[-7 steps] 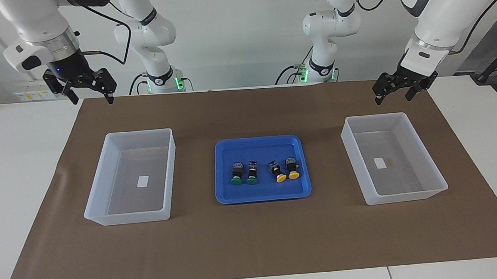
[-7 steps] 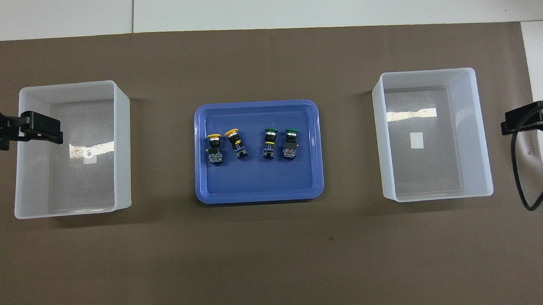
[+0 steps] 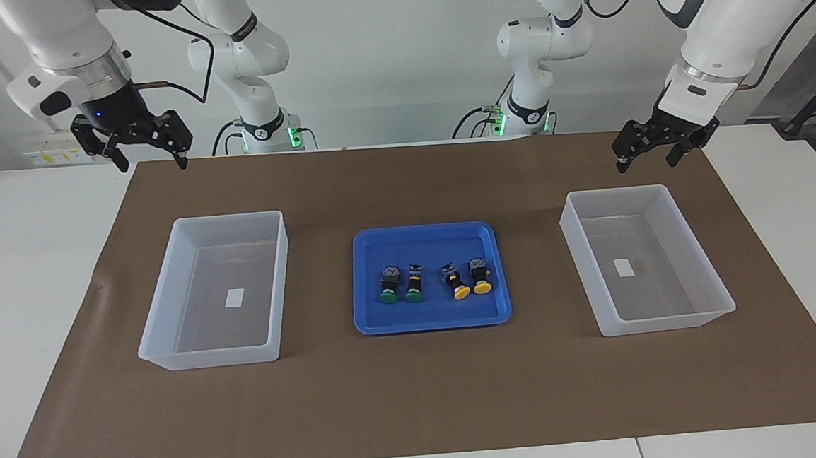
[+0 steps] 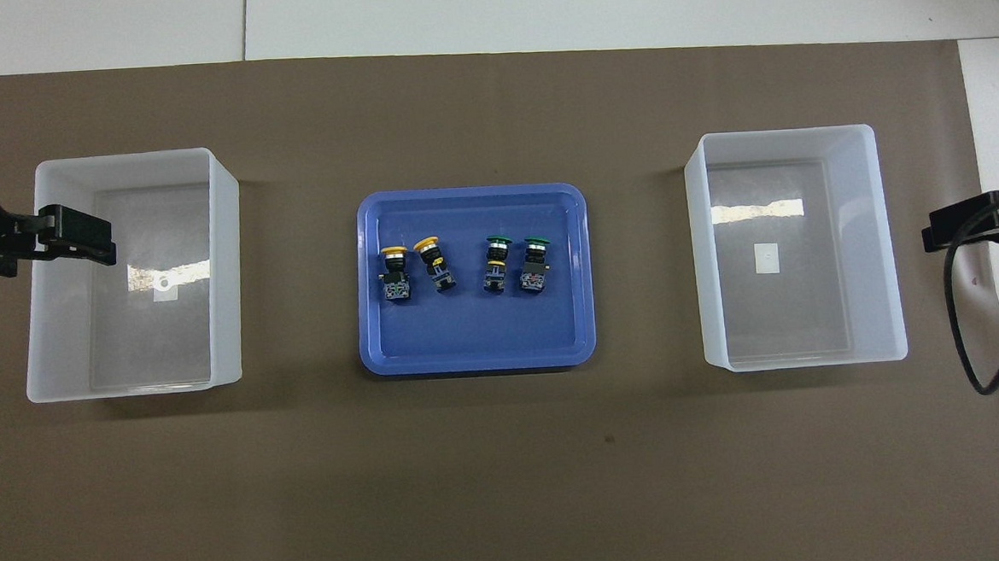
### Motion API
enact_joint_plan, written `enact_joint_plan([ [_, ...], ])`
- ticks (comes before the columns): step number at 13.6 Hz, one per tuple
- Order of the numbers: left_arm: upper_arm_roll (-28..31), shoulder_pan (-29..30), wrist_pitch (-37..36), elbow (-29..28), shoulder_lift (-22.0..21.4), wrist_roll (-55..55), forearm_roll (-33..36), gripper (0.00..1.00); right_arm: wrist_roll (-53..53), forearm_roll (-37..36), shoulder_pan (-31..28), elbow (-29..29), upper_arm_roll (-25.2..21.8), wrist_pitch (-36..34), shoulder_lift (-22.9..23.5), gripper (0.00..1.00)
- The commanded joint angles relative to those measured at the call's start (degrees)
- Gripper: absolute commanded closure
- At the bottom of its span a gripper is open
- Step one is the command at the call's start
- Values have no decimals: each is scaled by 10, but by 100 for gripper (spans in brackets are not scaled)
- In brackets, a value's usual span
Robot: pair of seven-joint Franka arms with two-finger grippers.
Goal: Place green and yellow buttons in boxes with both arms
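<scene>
Nothing placed yet: two green buttons (image 3: 400, 285) and two yellow buttons (image 3: 470, 279) lying side by side in blue tray (image 3: 378, 323), caps pointing away from robots. Both clear boxes (image 3: 170, 286) (image 3: 701, 268) apparently empty. Left gripper (image 3: 660, 144) and right gripper (image 3: 135, 141) raised by clear boxes' outer sides, jaws apart, holding nothing.

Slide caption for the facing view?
Four buttons lie in the blue tray between two clear boxes; both grippers raised, open.
</scene>
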Motion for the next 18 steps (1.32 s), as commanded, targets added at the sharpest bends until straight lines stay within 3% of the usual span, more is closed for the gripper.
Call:
enact_joint_plan([
  [1, -1, -2, 60, -58, -25, -1, -3, 0, -12, 1, -3, -3, 3, -6, -5, 0],
  [3, -7, -23, 146, -124, -27, -47, -4, 0, -12, 1, -3, -3, 3, -6, -5, 0],
  [7, -7, -117, 332, -193, 39, -173, -5, 0, -13, 1, -7, -10, 2, -8, -8, 0],
  [9, -8, -135, 413, -246, 45, -174, -6, 0, -12, 1, -8, -10, 3, -6, -8, 0],
  [11, -7, -167, 470, -245, 104, -184, -6, 0, -11, 1, -4, -10, 3, -6, -8, 0],
  [14, -7, -191, 510, -245, 143, -201, -6, 0, -12, 2, -6, -9, 2, -6, -9, 0],
  [18, -7, -214, 515, -247, 153, -225, -6, 0, -15, 2, -6, -10, 3, -6, -9, 0],
])
